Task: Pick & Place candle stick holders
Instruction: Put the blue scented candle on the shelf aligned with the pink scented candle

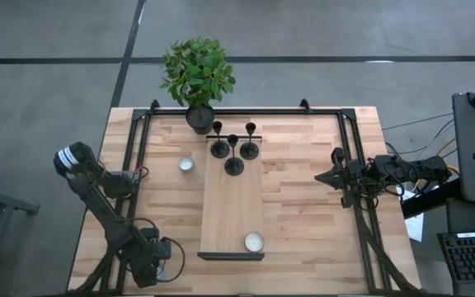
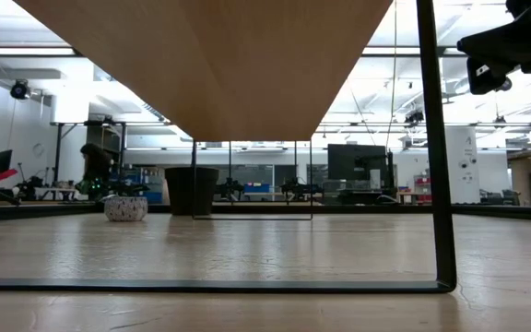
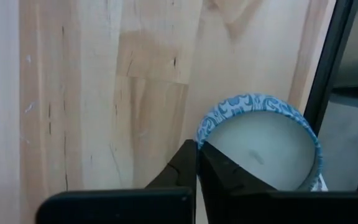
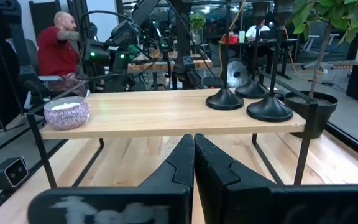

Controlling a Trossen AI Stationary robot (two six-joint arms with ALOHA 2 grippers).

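Three black candle stick holders [image 1: 234, 153] stand on their disc bases at the far end of a raised wooden shelf [image 1: 231, 206]; they also show in the right wrist view [image 4: 247, 99]. My right gripper [image 1: 320, 176] is shut and empty to the right of the shelf, pointing at it [image 4: 194, 138]. My left gripper [image 1: 160, 266] is shut at the table's near left. In the left wrist view its tips [image 3: 196, 147] stand at a blue-rimmed white candle [image 3: 263, 146]. My left gripper's shut fingertips [image 3: 188, 155] stand at the candle's blue rim [image 3: 211, 124]. I cannot tell whether they touch it.
A potted plant [image 1: 198, 82] stands at the far edge behind the holders. A tealight candle [image 1: 186, 165] sits on the table left of the shelf, and another [image 1: 254, 242] on the shelf's near end. The shelf has thin black legs [image 2: 436, 184]. A person [image 4: 58, 46] sits beyond the table.
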